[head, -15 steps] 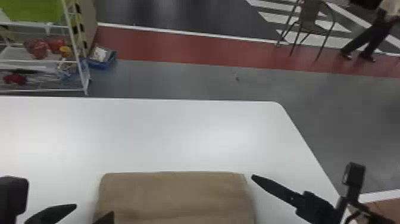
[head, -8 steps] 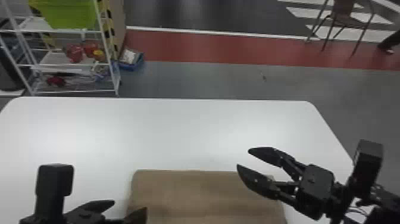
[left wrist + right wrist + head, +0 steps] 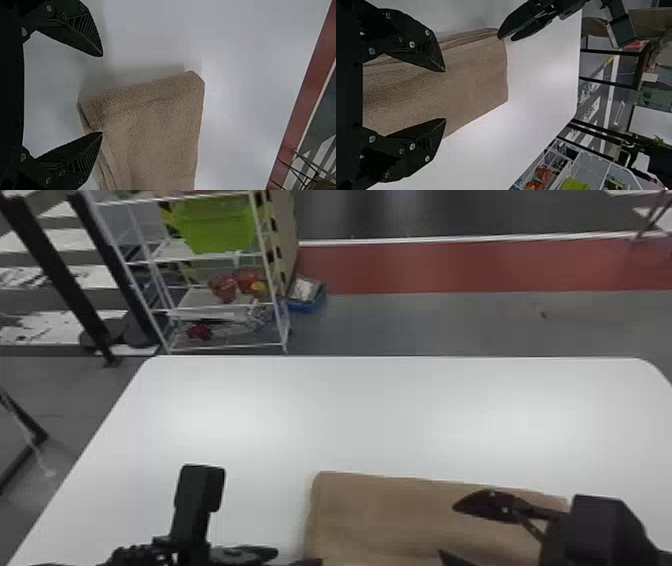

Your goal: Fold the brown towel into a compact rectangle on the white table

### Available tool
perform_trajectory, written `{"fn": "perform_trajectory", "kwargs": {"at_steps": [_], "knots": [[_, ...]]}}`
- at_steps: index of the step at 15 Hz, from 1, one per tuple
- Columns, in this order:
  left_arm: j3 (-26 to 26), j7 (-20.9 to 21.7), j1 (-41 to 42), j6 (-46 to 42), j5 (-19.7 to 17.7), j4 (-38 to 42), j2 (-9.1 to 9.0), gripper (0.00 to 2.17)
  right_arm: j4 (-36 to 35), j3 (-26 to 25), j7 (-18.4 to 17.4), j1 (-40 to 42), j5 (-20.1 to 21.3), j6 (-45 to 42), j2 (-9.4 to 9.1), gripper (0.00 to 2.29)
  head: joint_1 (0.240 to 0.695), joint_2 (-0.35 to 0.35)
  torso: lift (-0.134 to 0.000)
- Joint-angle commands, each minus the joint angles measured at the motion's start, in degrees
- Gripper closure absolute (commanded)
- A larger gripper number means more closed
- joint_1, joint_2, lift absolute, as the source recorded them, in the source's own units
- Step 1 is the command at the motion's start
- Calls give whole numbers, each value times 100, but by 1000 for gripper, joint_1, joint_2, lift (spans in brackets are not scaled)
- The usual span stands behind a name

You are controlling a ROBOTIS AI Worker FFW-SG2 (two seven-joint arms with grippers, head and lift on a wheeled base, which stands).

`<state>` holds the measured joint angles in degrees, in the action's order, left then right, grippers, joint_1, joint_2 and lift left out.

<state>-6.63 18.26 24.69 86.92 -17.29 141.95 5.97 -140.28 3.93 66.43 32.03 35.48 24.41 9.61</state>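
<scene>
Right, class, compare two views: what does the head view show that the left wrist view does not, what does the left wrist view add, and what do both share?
Head view: the green bin, the white rack and the right gripper.
Left wrist view: hatched inner faces on the left gripper, and stacked layers along the brown towel's edge.
Both: the brown towel, white table, red floor strip and left gripper.

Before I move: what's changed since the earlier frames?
Head view has swung left. Right gripper moved nearer the robot and farther in over the towel, from its far right corner. Left gripper stayed by its left edge; towel still folded on the table.
</scene>
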Motion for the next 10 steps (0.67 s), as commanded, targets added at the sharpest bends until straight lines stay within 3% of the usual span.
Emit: {"fn": "perform_trajectory", "kwargs": {"at_steps": [1,4,10], "knots": [[48,-7,-78,111,6,-19,-17,272,53,372,1,-100,715,262,199,532,695,116,-122],[109,-33,-148,111,41,-63,-26,329,150,1031,72,-434,1435,1000,480,620,695,99,-122],[100,-51,-157,111,15,-27,-35,329,440,1541,485,-733,1708,1229,533,620,695,121,-122]]}}
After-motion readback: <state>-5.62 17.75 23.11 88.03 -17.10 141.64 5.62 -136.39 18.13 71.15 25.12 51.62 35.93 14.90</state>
